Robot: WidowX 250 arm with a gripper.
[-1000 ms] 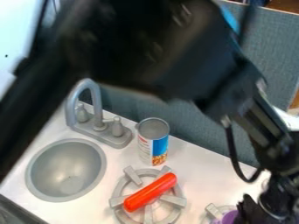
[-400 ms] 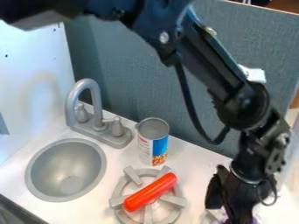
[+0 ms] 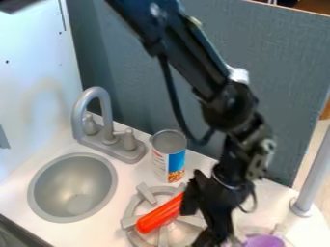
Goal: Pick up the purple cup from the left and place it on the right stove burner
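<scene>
Hanging over the grey ring-shaped stove burner (image 3: 163, 235) with raised bars: black two-finger gripper (image 3: 196, 223), near the bottom of the view, arm coming down from the top edge. Claw looks wide, its two black fingers (image 3: 191, 197) standing apart; nothing seen held between them. Nearest thing is a smooth red-orange stick (image 3: 158, 217) with rounded ends, lying at a slant across the burner bars. Its upper end is partly hidden by the near finger; cannot tell if they touch.

Just behind the burner, upright on the white countertop (image 3: 97, 235): cylindrical can (image 3: 169, 157) with grey top and white, blue and orange label, well apart from the sink. To the left of the can, a grey plastic faucet (image 3: 106, 116) with curved spout and two knobs, at the back of a round grey sink basin (image 3: 72, 188). Purple object (image 3: 264, 240) at the bottom edge, right of the gripper, partly cut off. Slim grey post (image 3: 317, 169) stands at the counter's right side. Blue-grey textured panel (image 3: 142, 82) behind the counter; white panel (image 3: 32, 87) at left.
</scene>
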